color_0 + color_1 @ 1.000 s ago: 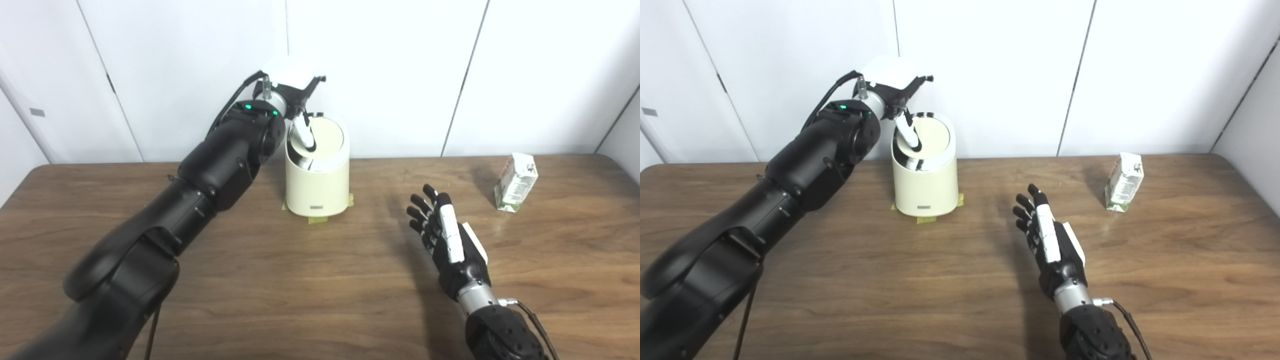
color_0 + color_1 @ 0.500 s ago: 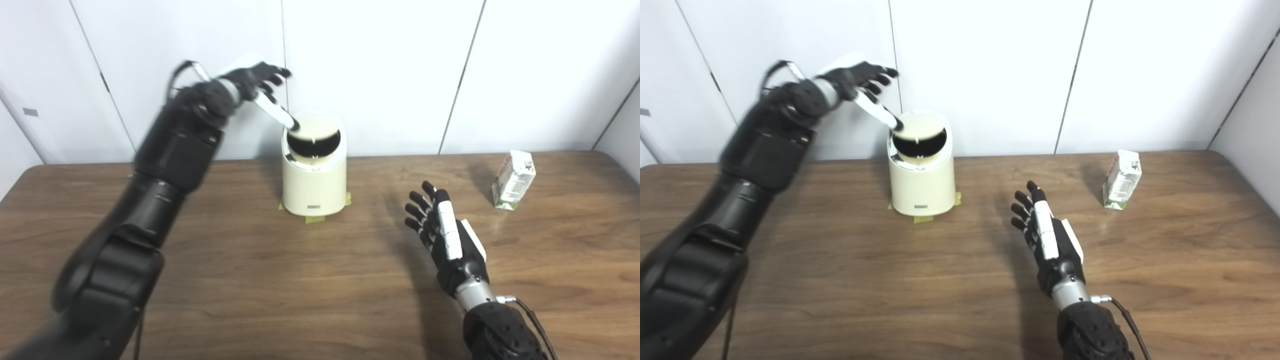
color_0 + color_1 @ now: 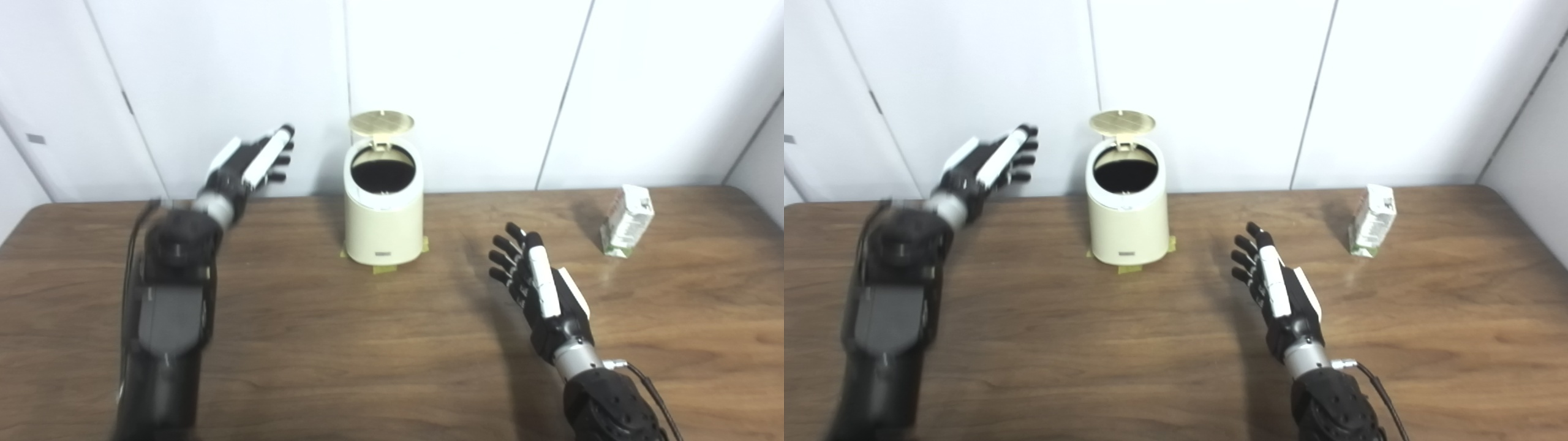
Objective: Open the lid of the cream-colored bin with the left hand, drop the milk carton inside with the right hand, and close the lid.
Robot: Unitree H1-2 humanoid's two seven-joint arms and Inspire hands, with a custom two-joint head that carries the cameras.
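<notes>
A: Where does the cream-colored bin [image 3: 384, 219] stand?

B: Toward the back of the wooden surface [image 3: 343, 343], close to the white wall panels [image 3: 465, 86], on bits of yellowish tape [image 3: 386, 267]. Its round lid [image 3: 381, 122] is tipped up behind the rim, and the dark opening shows.

A: And the left robot hand [image 3: 248, 164]?

B: It hangs in the air to the left of the bin, apart from it, fingers stretched out and spread, holding nothing. It is blurred, so I would not swear to how each finger lies, but it looks wide.

A: The right one?

B: The right robot hand [image 3: 539, 288] is low over the surface, right of the bin and in front of it, fingers apart and pointing away from the robot, empty too.

A: The milk carton [image 3: 626, 221]?

B: It stands upright, perhaps leaning a little, near the far right side of the surface, well apart from the bin and beyond the right robot hand. Nothing touches it.
</notes>
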